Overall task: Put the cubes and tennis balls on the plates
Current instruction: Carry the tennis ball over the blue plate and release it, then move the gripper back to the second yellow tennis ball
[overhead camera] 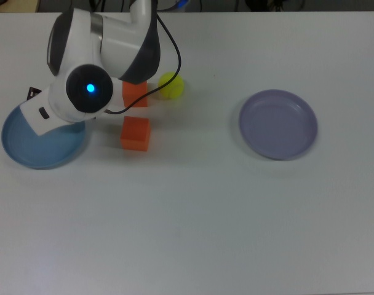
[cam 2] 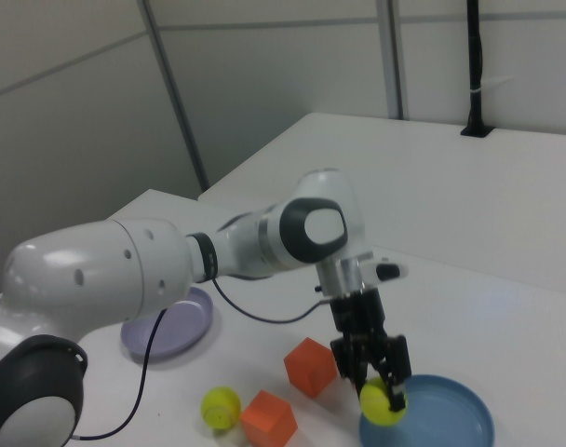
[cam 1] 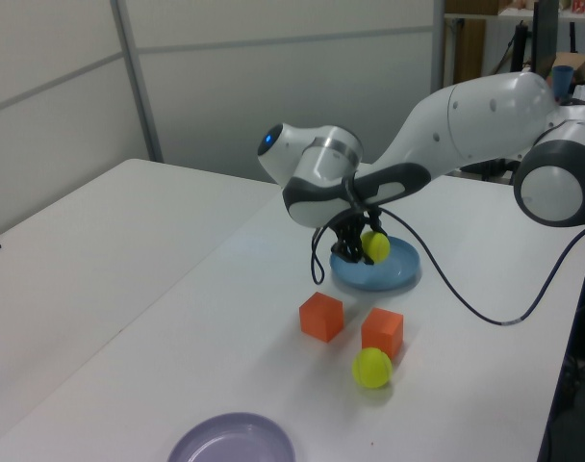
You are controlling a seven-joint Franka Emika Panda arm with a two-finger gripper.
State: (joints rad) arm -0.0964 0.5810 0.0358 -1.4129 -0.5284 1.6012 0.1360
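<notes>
Above the round light blue plate [cam 2: 451,417], the claw [cam 2: 376,386] clamped a fuzzy yellow-green tennis ball [cam 2: 384,400]; the matte white worktop [overhead camera: 193,221] met pale grey panelled walls [cam 1: 273,58].

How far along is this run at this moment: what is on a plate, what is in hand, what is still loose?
Nothing rests on a plate yet. The gripper holds one tennis ball just above the blue plate. Left on the table: the other tennis ball and both orange cubes. The lavender plate holds nothing.
</notes>
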